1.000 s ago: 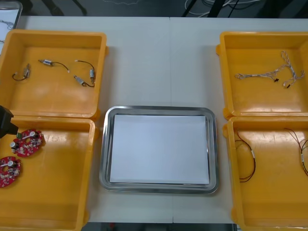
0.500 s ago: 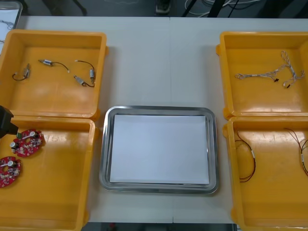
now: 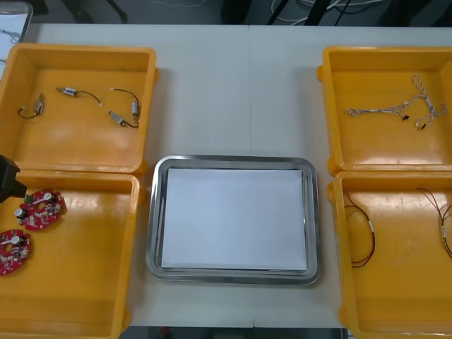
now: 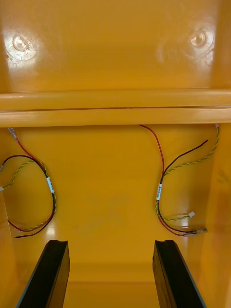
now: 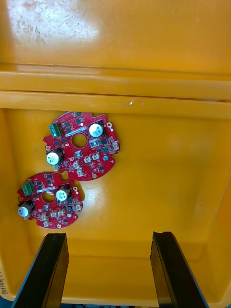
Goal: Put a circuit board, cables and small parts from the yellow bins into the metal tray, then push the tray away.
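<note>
The light table (image 3: 240, 92) lay pale under the overhead camera, with four yellow bins (image 3: 78, 53) on it, two at each side, and the metal tray (image 3: 233, 161) between the near pair, its inside white and bare. At the far left, four small metal parts (image 3: 133, 109) with thin black leads lay spread in the far left bin (image 3: 85, 138). A black part of my left arm (image 3: 8, 180) showed at the table's left edge, over the rim between the two left bins. My left gripper (image 5: 109, 236) hung over the near left bin (image 5: 168, 192), its jaws wide apart and gripping nothing. Two round red circuit boards (image 5: 81, 145) lay on the bin floor ahead of the jaws, off toward one finger (image 5: 50, 269) rather than in line with the gap. The nearer board sat just beyond that fingertip, and the other lay farther out, close beside it. Over on the right, a pale twisted cable (image 3: 402, 107) lay in the far right bin (image 3: 381, 148). My right gripper (image 4: 110, 243) hung over the near right bin (image 4: 115, 192), jaws likewise spread wide and empty. Two red and yellow cables (image 4: 160, 190) lay looped ahead of it, one beyond each finger, with bare bin floor in line with the gap.
</note>
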Controlling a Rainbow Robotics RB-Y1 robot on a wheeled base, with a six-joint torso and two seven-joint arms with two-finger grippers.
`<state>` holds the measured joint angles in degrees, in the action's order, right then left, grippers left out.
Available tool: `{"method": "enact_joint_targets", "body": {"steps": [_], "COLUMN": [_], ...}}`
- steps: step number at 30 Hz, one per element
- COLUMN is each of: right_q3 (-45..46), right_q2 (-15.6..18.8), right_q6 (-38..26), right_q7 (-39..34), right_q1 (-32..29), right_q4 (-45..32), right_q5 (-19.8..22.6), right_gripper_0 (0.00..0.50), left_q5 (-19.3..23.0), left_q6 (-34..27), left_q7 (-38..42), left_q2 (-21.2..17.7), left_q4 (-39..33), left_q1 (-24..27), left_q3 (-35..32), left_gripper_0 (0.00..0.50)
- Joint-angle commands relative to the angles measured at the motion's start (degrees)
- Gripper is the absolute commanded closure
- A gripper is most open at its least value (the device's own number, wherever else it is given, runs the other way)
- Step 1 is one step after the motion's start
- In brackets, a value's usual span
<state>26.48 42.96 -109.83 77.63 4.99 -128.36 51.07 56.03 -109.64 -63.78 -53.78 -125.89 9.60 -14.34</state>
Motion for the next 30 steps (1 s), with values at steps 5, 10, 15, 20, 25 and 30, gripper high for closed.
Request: {"method": "enact_joint_targets", "body": {"steps": [5, 10, 15, 20, 25, 30], "right_q3": [1.73, 1.73, 1.73, 1.73, 1.73, 1.73], "right_q2": [-0.42, -0.42, -0.42, -0.42, -0.42, -0.42], "right_q6": [-0.17, -0.17, -0.17, -0.17, -0.17, -0.17], "right_q7": [-0.20, -0.20, -0.20, -0.20, -0.20, -0.20], "right_q1": [-0.95, -0.95, -0.95, -0.95, -0.95, -0.95], "right_q4": [-1.54, -1.54, -1.54, -1.54, -1.54, -1.54], "right_q5": [0.44, 0.44, 0.44, 0.44, 0.44, 0.44], "right_gripper_0": [0.000, 0.000, 0.000, 0.000, 0.000, 0.000], "left_q5": [-0.49, -0.49, -0.49, -0.49, -0.49, -0.49], "left_q6": [-0.36, -0.36, -0.36, -0.36, -0.36, -0.36], "left_q7": [-4.34, -4.34, -4.34, -4.34, -4.34, -4.34], "left_q2": [-2.74, -2.74, -2.74, -2.74, -2.74, -2.74], "left_q4": [-1.55, -1.55, -1.55, -1.55, -1.55, -1.55], "left_q1": [-1.17, -1.17, -1.17, -1.17, -1.17, -1.17], "left_q3": [-1.84, -1.84, -1.84, -1.84, -1.84, -1.84], "left_gripper_0": [0.000, 0.000, 0.000, 0.000, 0.000, 0.000]}}
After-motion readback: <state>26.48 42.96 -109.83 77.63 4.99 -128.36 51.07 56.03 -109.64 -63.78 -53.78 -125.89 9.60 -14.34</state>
